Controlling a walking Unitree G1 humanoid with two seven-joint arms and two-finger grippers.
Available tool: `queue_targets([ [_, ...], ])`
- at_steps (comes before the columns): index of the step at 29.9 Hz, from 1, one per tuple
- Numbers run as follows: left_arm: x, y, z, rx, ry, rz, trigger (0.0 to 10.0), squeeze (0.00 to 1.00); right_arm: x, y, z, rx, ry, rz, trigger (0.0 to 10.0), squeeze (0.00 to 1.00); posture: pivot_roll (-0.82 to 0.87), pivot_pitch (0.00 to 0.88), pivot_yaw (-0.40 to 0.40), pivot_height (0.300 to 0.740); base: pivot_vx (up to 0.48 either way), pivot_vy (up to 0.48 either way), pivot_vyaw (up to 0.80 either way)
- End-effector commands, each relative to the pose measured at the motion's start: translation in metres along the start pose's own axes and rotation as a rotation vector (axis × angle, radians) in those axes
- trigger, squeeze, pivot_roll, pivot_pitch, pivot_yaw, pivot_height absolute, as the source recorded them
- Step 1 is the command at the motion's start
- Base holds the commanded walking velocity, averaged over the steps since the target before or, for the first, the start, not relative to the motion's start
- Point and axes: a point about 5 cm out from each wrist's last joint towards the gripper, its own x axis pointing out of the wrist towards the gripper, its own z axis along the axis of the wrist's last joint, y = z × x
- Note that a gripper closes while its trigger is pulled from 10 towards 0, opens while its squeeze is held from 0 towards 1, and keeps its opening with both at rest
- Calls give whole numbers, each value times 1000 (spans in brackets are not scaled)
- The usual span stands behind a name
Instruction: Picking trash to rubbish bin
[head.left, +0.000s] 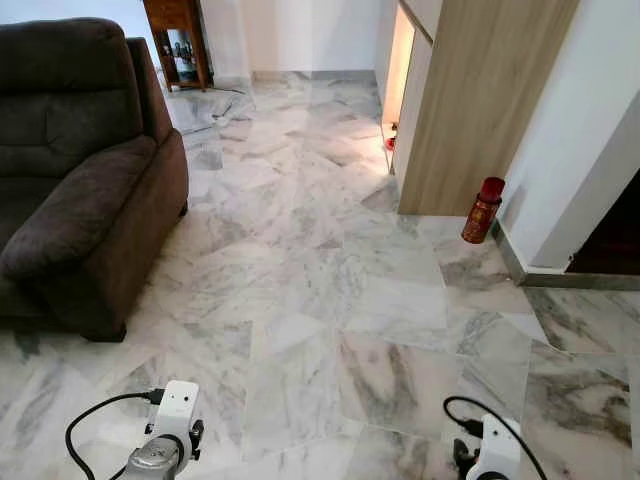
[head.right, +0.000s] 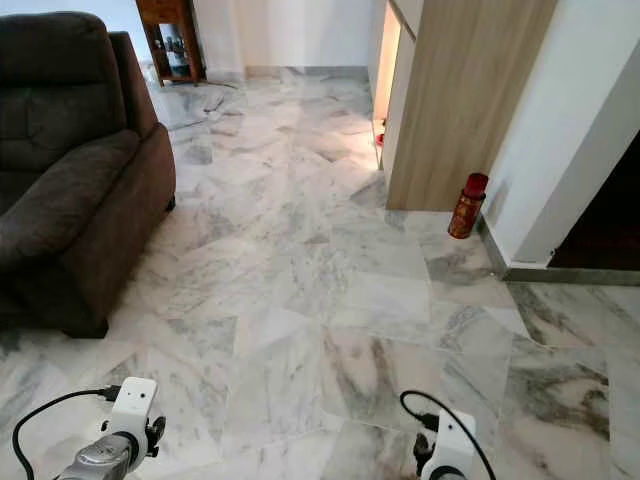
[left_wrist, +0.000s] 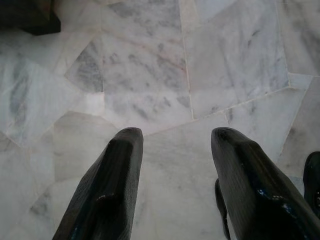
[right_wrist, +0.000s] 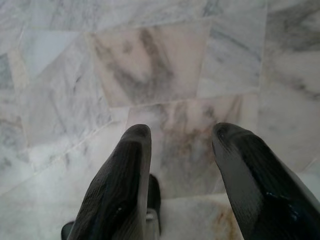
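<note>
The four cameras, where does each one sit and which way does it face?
Left eye view: on the head, facing forward and down at marble floor, sofa, red can; both wrists at the bottom.
Right eye view: same head, same scene, shifted slightly.
Left wrist view: on the left wrist, looking down along the open left tool at floor.
Right wrist view: same on the right, open right tool over floor.
Both wrist views share marble tiles.

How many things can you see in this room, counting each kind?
Brown sofa: 1
Red can standing on the marble floor: 1
Wooden cabinet: 1
Robot grippers, left gripper and right gripper, both open: 2
Total: 5
</note>
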Motion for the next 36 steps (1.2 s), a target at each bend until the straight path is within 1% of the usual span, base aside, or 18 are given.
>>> queue_targets([
  [1,0,2,-3,-17,24,2,10000,0,-1,2,-5,24,14,3,10000,0,104,0,-11,740,0,0,0],
  [10,1,3,2,-30,10,1,10000,0,0,1,-1,46,5,-1,10000,0,95,0,-9,740,0,0,0],
  [13,2,0,7,-34,-2,-5,10000,0,1,1,2,57,-1,-4,10000,0,89,7,-5,740,0,0,0],
  [18,2,-3,8,-32,-3,-15,10000,0,1,1,3,81,-5,-3,10000,0,89,17,-3,740,0,0,0],
  [20,3,-4,9,-47,-8,-16,10000,0,1,1,3,87,-7,-4,10000,0,92,21,-2,740,0,0,0],
  [25,3,-5,10,-44,-12,-25,10000,0,1,2,2,84,-6,-2,10000,0,96,23,-4,740,0,0,0],
  [28,2,-6,10,-13,-23,-41,10000,0,1,2,3,77,-7,2,10000,0,102,26,-4,740,0,0,0],
  [30,2,-6,11,-9,-26,-40,10000,0,1,2,3,76,-8,3,10000,0,102,26,-4,740,0,0,0],
  [32,2,-6,11,-4,-30,-46,10000,0,1,3,3,55,-7,13,10000,0,103,27,0,740,0,0,0],
  [35,2,-11,11,46,-37,-91,10000,0,1,9,2,-61,1,63,10000,0,103,27,0,740,0,0,0],
  [36,2,-11,11,46,-37,-91,10000,0,1,9,2,-61,1,63,10000,0,103,27,0,740,0,0,0],
])
